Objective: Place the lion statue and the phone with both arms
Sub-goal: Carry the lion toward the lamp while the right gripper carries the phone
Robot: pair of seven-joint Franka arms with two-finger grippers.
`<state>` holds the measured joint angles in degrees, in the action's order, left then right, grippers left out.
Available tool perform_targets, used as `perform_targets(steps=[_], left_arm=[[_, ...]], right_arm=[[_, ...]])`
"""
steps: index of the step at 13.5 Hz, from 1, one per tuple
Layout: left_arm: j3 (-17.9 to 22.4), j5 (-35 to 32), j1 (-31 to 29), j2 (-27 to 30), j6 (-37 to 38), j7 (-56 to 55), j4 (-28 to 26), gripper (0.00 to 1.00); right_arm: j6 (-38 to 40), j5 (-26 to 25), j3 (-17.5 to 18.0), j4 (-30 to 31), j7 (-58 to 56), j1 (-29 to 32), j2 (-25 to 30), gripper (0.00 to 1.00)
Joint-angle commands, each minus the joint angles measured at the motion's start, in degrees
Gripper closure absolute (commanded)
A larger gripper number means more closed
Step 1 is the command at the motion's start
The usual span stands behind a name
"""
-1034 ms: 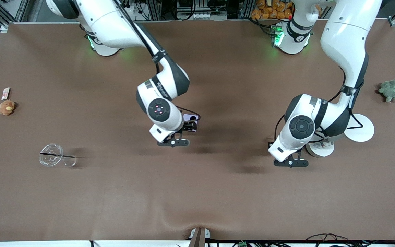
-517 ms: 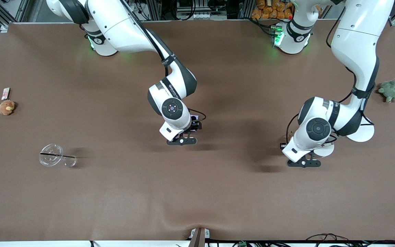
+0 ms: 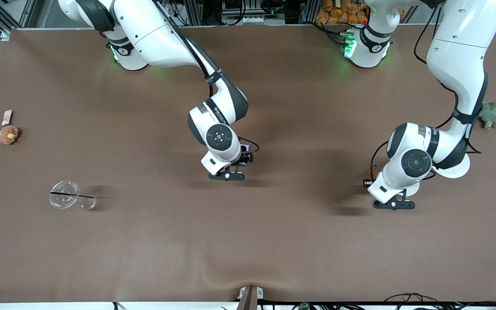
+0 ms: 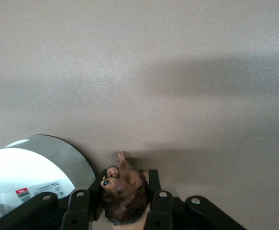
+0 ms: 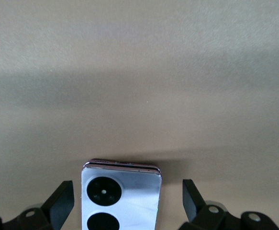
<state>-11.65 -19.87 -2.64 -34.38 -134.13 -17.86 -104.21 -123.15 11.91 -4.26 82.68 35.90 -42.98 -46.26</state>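
Right gripper [image 5: 125, 201] spread wide, low at mid-table — phone [image 5: 121, 196] between its 2 fingers, untouched. Left gripper [image 4: 120, 203] clamped on lion statue [image 4: 124, 191] — beside a white disc [image 4: 29, 172].

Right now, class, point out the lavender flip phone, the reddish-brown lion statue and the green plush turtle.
lavender flip phone [image 5: 121, 199]: right wrist view, its face beside the upper black circle.
reddish-brown lion statue [image 4: 124, 191]: left wrist view, its body.
green plush turtle [image 3: 493, 113]: front view, its shell.

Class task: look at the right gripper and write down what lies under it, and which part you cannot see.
Under the right gripper, between its open fingers, lies the phone on the table, its two black circles facing up. Its lower part is cut off from view.
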Motion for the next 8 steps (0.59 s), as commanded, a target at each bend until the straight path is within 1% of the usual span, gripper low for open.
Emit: perform_targets(steps=[1,4,5,6,7,8], left_arm=[[-0.7,-1.3,-1.3,1.4,-1.0,1.0,-1.8,1.00],[-0.7,-1.2,-1.3,1.4,-1.0,1.0,-1.7,1.00],[-0.7,-1.2,-1.3,1.4,-1.0,1.0,-1.6,0.93],[-0.7,-1.0,-1.3,1.3,-1.0,1.0,-1.5,0.56],[-0.7,-0.6,-1.3,1.3,-1.0,0.9,-1.4,0.13],[-0.8,-0.4,-1.3,1.4,-1.0,0.6,-1.3,0.00]], right_arm=[[-2.9,-0.4,-0.1,2.0,1.5,-1.0,-0.2,0.00],[-3.7,0.1,-0.1,2.4,1.5,-1.7,-0.5,0.00],[-4.1,0.6,-0.1,2.4,1.5,-1.7,-0.7,0.00],[-4.5,0.7,-0.1,2.5,1.5,-1.8,-0.8,0.00],[-4.7,0.7,-0.1,2.5,1.5,-2.0,-1.0,0.00],[-4.8,0.7,-0.1,2.5,1.5,-2.0,-1.2,0.00]])
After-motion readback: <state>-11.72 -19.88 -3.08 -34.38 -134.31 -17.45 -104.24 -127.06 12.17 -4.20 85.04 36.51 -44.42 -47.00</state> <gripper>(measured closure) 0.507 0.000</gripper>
